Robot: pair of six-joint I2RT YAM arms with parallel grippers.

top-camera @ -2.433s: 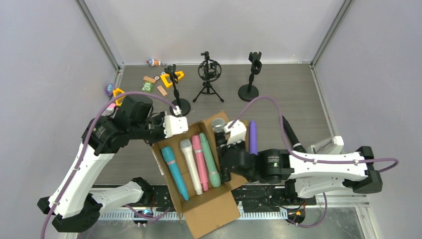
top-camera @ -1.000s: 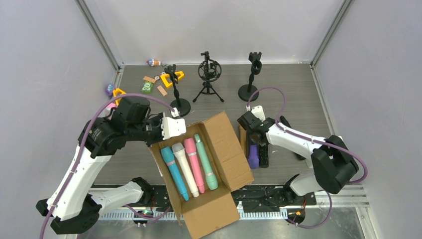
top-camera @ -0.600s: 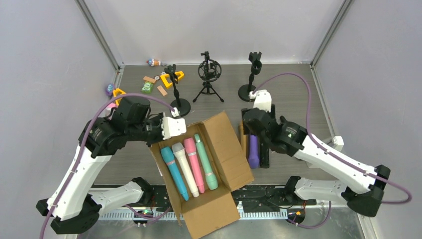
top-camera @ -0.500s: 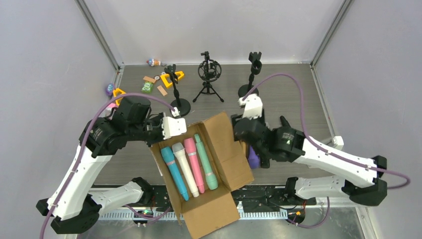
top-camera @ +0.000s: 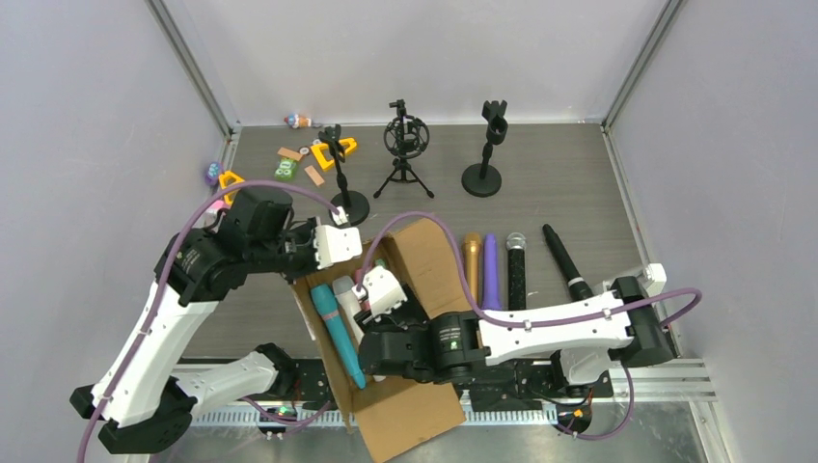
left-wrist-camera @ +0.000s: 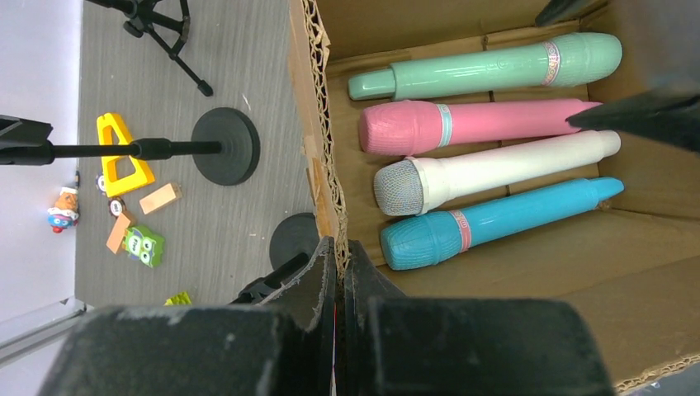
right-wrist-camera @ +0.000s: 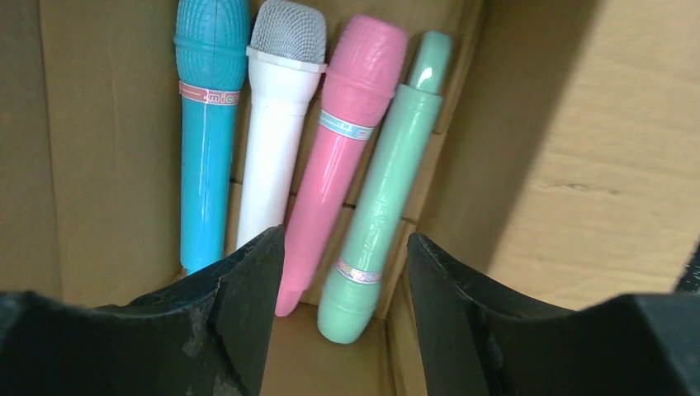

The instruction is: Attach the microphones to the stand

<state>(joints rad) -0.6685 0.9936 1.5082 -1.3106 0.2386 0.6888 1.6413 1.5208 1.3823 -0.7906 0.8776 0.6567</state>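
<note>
Box (left-wrist-camera: 314, 124) wall pinched shut in our left gripper (left-wrist-camera: 338, 247); our right gripper (right-wrist-camera: 345, 247) hangs over the box, jaws apart and empty, above the pink mic (right-wrist-camera: 347, 140) and mint mic (right-wrist-camera: 388, 190), which lie touching on its floor. We judge that closing here could catch both mics or wedge a finger between them, since no gap separates them; the stands (top-camera: 481, 179) are well apart.

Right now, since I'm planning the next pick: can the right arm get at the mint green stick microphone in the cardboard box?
Probably yes: the right gripper hangs open over the cardboard box, and nothing covers the mint green stick microphone.
</note>
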